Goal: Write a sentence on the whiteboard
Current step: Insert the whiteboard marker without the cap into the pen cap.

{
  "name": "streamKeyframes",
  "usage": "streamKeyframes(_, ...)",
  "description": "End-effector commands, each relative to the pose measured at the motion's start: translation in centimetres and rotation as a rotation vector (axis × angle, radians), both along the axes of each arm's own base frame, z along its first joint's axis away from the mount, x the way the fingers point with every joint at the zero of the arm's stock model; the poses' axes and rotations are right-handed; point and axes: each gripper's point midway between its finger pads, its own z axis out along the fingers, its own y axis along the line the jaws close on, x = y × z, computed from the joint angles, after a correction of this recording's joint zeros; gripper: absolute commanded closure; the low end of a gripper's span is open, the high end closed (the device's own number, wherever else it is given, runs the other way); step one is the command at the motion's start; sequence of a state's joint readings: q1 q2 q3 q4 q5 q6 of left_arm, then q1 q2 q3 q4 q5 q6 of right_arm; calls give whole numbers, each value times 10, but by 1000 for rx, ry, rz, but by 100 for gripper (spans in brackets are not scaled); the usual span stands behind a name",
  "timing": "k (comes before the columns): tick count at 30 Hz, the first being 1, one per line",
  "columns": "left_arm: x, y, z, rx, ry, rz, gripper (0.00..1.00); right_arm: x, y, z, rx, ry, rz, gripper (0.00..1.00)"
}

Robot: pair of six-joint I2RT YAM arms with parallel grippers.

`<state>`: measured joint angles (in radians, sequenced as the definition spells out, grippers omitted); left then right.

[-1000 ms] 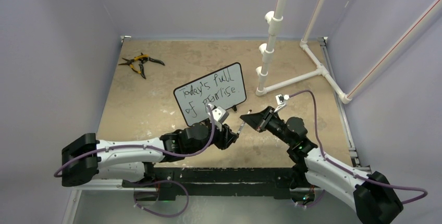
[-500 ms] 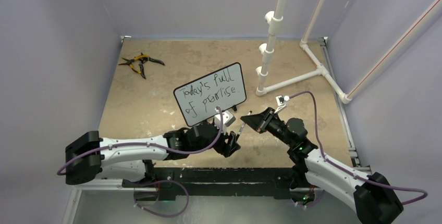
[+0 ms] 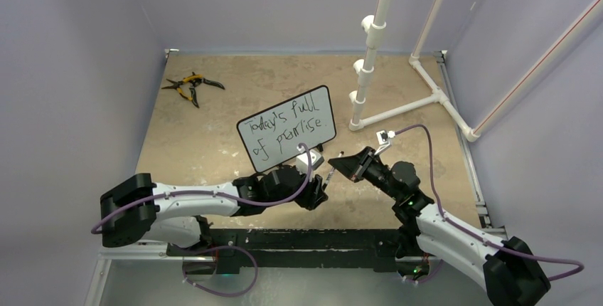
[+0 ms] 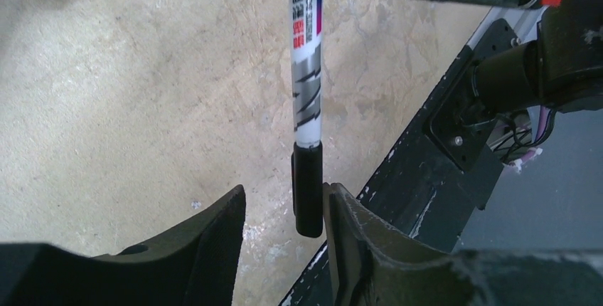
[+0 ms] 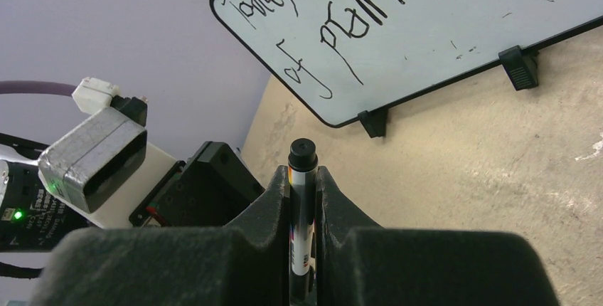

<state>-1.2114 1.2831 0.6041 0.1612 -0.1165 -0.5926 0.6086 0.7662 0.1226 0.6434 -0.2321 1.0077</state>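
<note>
The whiteboard stands on two black feet mid-table, and the sentence is on it in black marker, in two lines. In the right wrist view the whiteboard and part of the sentence fill the top. My right gripper is shut on a white marker, black end up. The marker hangs down to my left gripper, which is open. The marker's black cap sits between the jaws against the right finger, with a gap on the left.
Yellow-handled pliers lie at the far left of the table. A white pipe frame rises at the back right. The black mounting rail runs along the near edge, just under the left gripper.
The left arm has reached lower, and its gripper stays at the marker's lower end. The right arm, marker and whiteboard have not moved.
</note>
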Motion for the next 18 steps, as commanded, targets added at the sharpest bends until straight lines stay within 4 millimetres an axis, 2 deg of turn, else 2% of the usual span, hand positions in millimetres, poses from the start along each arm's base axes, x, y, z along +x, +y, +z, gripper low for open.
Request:
streamKeyframes(1, 11, -17, 29, -110, -20, 28, 57, -3, 4, 11, 5, -45, 31, 100)
streamKeyframes(5, 12, -19, 29, -121, -21, 20, 68, -3, 5, 10, -4, -45, 37, 100)
streamKeyframes(6, 11, -20, 28, -121, -19, 15, 74, -4, 5, 10, -5, -46, 40, 100)
streamKeyframes(8, 9, -21, 29, -131, -21, -1, 95, -4, 6, 10, -8, -52, 47, 100)
streamKeyframes(9, 9, -22, 29, -137, -25, -7, 100, -6, 6, 11, -11, -61, 55, 100)
streamKeyframes(13, 9, -22, 33, -162, -53, -23, 100, -13, 9, 12, -34, -109, 102, 100)
streamKeyframes(18, 15, -21, 47, -229, -99, -30, 100, -24, 12, -7, -123, -93, 180, 100)
